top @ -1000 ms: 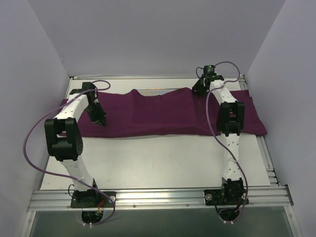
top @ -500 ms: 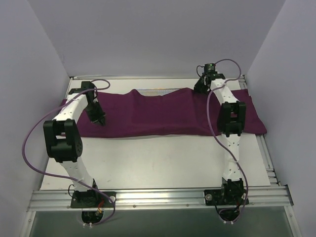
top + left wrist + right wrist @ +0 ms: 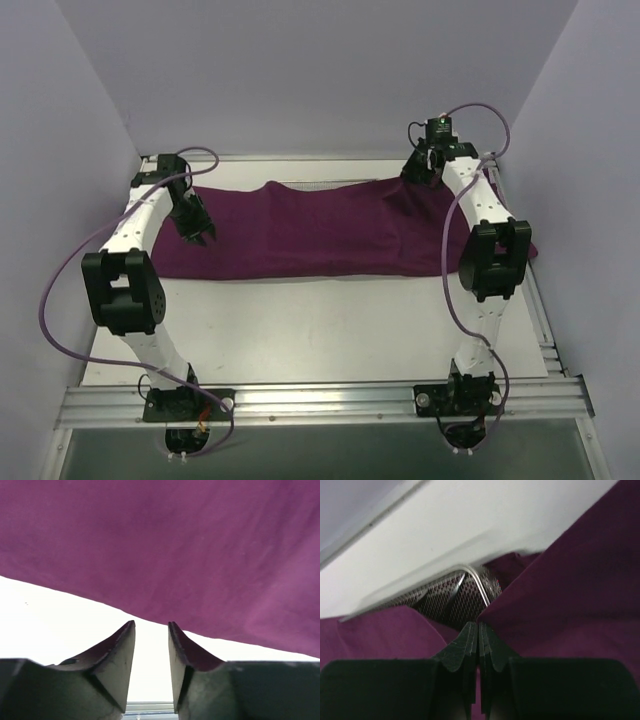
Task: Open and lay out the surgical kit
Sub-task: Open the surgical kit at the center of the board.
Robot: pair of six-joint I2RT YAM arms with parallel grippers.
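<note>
The dark purple cloth wrap (image 3: 320,230) lies spread in a long band across the far half of the table. My right gripper (image 3: 418,170) is at the wrap's far right edge. In the right wrist view the gripper (image 3: 478,625) is shut, pinching a fold of the wrap (image 3: 580,580). The silver wire-mesh tray (image 3: 452,600) shows just beyond the fingertips, partly uncovered. My left gripper (image 3: 197,236) hovers over the wrap's left part. It is open and empty (image 3: 151,625) above the wrap's near edge (image 3: 175,545). Metal instruments in it are partly hidden.
The white table (image 3: 330,330) extends in front of the wrap. Pale walls close in the left, back and right sides. An aluminium rail (image 3: 320,400) with both arm bases runs along the near edge. Purple cables loop from each arm.
My right arm has swung to the right and a little further back with the cloth edge in its jaws. My left gripper has risen slightly.
</note>
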